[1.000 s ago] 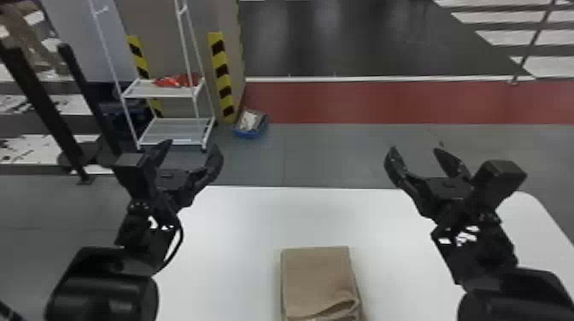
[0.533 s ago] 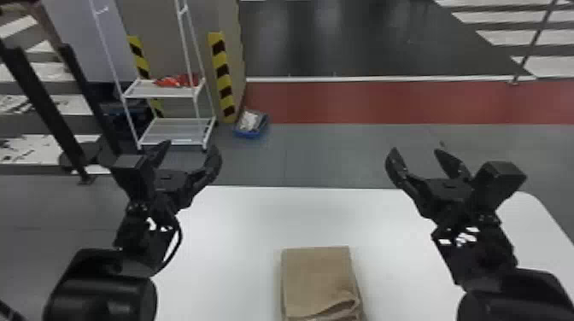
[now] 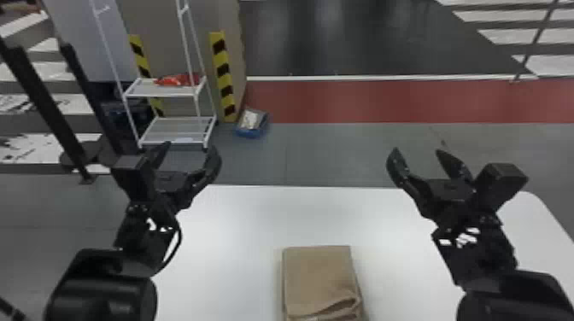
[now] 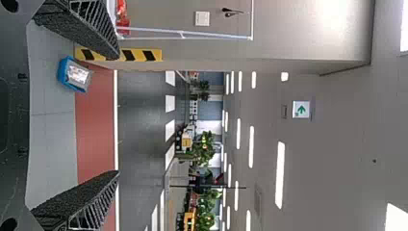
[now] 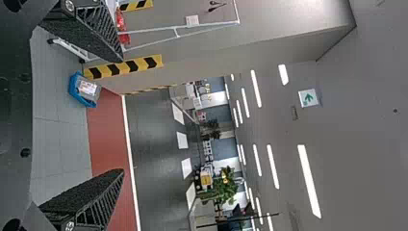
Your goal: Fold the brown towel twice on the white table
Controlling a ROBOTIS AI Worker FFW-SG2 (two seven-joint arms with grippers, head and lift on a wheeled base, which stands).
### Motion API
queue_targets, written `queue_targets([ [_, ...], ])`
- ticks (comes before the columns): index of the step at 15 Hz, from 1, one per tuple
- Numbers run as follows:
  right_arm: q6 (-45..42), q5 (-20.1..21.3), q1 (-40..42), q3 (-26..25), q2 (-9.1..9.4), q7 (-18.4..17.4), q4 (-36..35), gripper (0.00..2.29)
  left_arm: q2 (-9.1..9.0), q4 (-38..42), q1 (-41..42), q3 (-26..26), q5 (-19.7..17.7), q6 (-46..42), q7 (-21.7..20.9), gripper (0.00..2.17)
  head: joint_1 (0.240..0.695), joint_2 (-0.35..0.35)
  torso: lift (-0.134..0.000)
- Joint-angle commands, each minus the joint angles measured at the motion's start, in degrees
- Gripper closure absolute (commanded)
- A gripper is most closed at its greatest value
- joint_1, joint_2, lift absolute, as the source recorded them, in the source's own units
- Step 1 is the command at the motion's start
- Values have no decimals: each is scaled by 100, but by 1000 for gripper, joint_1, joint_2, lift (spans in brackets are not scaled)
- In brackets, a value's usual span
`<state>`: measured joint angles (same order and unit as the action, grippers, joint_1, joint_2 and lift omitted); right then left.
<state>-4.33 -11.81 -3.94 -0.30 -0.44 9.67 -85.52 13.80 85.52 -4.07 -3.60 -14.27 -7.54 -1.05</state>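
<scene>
The brown towel (image 3: 320, 277) lies folded into a small rectangle on the white table (image 3: 239, 222), reaching the bottom edge of the head view, with a loose, rumpled fold at its near right corner. Up and to the left of it, my left gripper (image 3: 188, 153) is held open near the table's far edge, nothing between its fingers. On the opposite side my right gripper (image 3: 420, 158) is likewise open and apart from the towel. In the left wrist view the left gripper (image 4: 119, 114) has its fingers wide apart; the right gripper (image 5: 123, 115) looks the same in the right wrist view.
Beyond the table's far edge, on the floor, stand a white shelf rack (image 3: 171, 128) with a red item on it and a blue bin (image 3: 252, 124). Black posts (image 3: 47, 102) rise at the far left. The table's rounded far right corner lies behind the right arm.
</scene>
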Motion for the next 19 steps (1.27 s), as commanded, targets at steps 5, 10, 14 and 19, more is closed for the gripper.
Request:
queue_targets([
  [5,-46,-32,-10,-5,0,0,44,70,0,-27,-6,-9,-5,-23,0,22,626,67,0],
  [10,-28,-32,-1,-5,-9,0,44,70,0,-35,-15,-9,-5,-23,0,22,626,66,0],
  [14,-11,-32,-10,-5,-9,9,35,70,18,-44,-15,0,-5,-23,0,22,626,67,0],
  [19,-11,-32,-1,-14,-9,9,26,70,9,-35,-24,0,-5,-23,0,22,625,68,0],
])
